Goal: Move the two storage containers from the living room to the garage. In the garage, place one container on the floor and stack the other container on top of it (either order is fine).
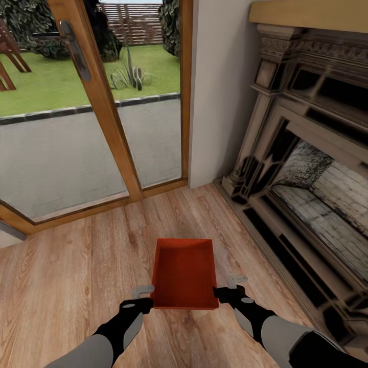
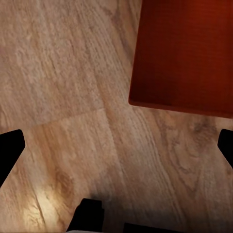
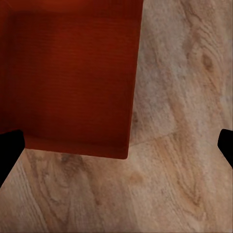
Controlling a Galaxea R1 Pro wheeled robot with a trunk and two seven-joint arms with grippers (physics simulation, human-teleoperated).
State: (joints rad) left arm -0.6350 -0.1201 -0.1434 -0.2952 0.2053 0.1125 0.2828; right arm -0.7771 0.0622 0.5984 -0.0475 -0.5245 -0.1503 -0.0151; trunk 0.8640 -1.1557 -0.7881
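Note:
One orange-red storage container (image 1: 184,273) sits on the light wood-plank floor of the living room, its open top facing up and empty. My left gripper (image 1: 143,292) hovers beside its near left corner, and my right gripper (image 1: 236,280) beside its near right corner. Both are open and hold nothing. In the left wrist view the container (image 2: 184,53) lies off to one side of the open left gripper (image 2: 119,148), above bare planks. In the right wrist view the container's (image 3: 73,73) near edge lies between the dark fingertips (image 3: 9,150) of the right gripper (image 3: 118,148).
A wood-framed glass door (image 1: 97,102) stands ahead on the left, with a lawn outside. A pale wall (image 1: 220,87) separates it from the ornate fireplace (image 1: 306,168) along the right side. Bare plank floor (image 1: 66,276) lies to the left of the container.

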